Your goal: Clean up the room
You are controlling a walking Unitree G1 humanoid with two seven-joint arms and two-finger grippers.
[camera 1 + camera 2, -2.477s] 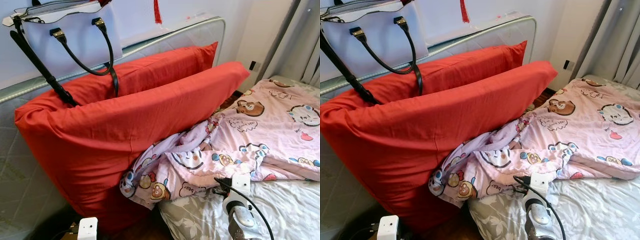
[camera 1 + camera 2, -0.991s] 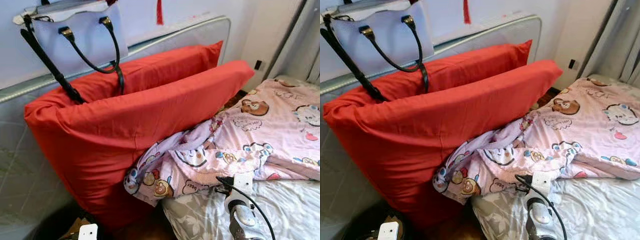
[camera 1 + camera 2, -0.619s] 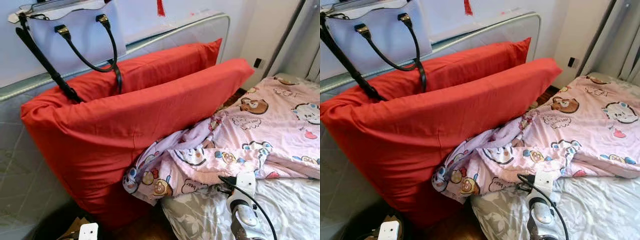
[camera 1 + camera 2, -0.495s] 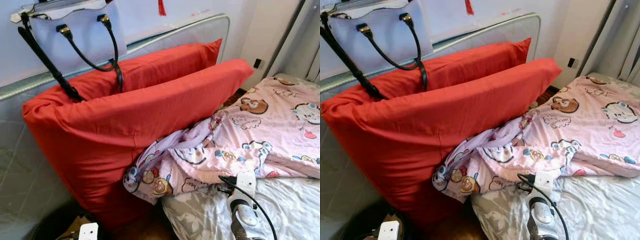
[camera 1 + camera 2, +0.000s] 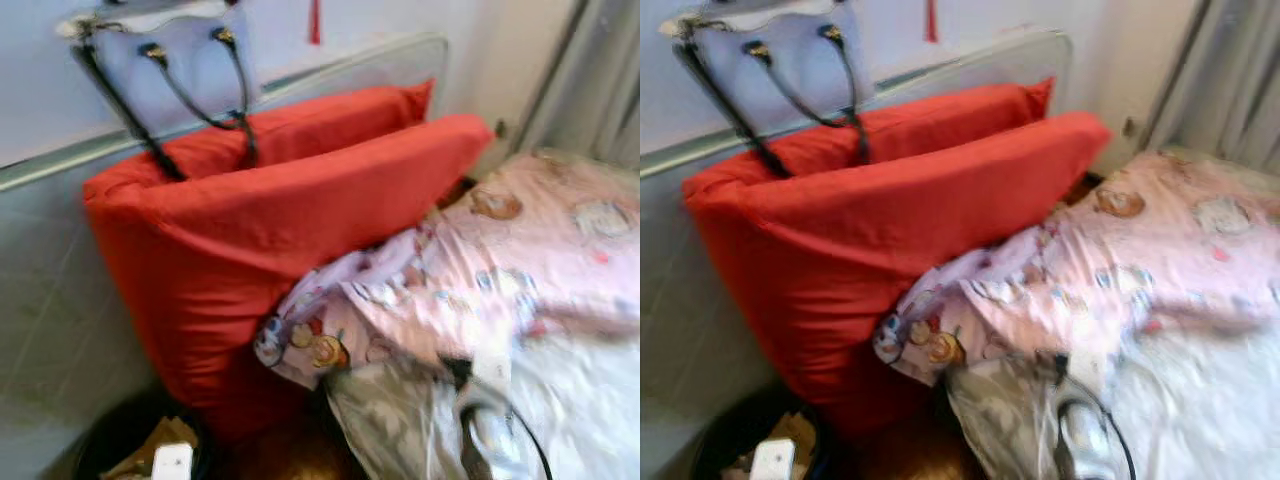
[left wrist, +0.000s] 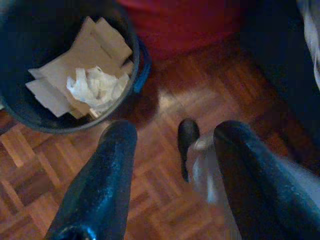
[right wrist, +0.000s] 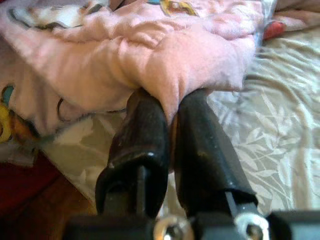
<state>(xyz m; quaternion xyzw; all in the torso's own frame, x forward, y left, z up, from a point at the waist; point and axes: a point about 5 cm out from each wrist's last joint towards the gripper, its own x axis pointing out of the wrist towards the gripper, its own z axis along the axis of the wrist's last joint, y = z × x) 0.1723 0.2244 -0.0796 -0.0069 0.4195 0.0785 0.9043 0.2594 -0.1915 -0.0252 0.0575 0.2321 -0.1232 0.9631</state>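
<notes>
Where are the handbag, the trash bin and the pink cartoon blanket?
handbag (image 5: 170, 60), left eye view, on its pale front panel.
trash bin (image 6: 131, 35), left wrist view, on its dark rim.
pink cartoon blanket (image 5: 1110, 270), right eye view, on its spread top.

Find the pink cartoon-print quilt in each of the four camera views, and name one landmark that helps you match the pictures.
Left eye view: the pink quilt spreads over the bed at right, its bunched corner against the red pillow.
Right eye view: same place, quilt at.
Left wrist view: no quilt that I can make out; a bin of paper scraps on wood floor.
Right wrist view: quilt edge pinched in the right gripper.
Shared landmark: the grey leaf-print sheet.
</notes>
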